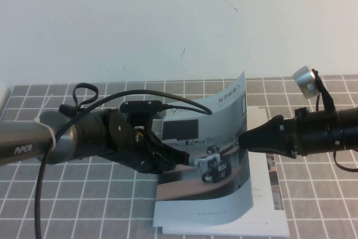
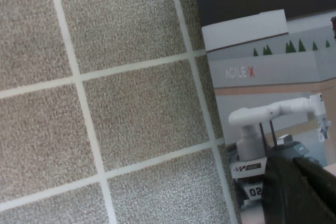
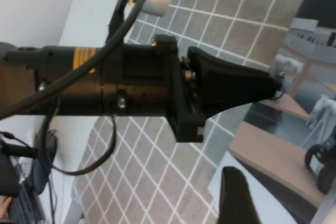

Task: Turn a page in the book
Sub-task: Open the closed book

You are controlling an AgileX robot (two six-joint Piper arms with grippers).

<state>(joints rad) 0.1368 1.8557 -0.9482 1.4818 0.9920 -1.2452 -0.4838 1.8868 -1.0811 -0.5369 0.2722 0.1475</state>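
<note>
High view, starting nearest us: the book (image 1: 263, 219) lies on the checked mat (image 1: 84, 205), its near edge flat. Its top leaf (image 1: 224, 116) is lifted and bowed, so the printed face with the wheeled robots tilts toward the camera.

Just beyond that edge, the left gripper (image 1: 187, 158) reaches in from the left with its tip against the printed face. It is pinched, but we cannot tell whether it has hold of the paper.

The right gripper (image 1: 243, 138) comes in level from the right, and its tip meets the leaf's right-hand edge. We cannot tell whether it is gripping or only propping the sheet.

Farther back, the leaf's top corner stands highest, above the mat's far rows and below the pale wall (image 1: 168, 15).

We judge the turn to be roughly halfway, with the sheet up but not yet over. To finish well, we should carry the free edge in a slow arc toward our left. The lift should stay on the edge rather than the face, so the thin paper bends without creasing. The left arm should get clear before the leaf lands. A pull along the table should be avoided, since the light brochure could slide with it.
</note>
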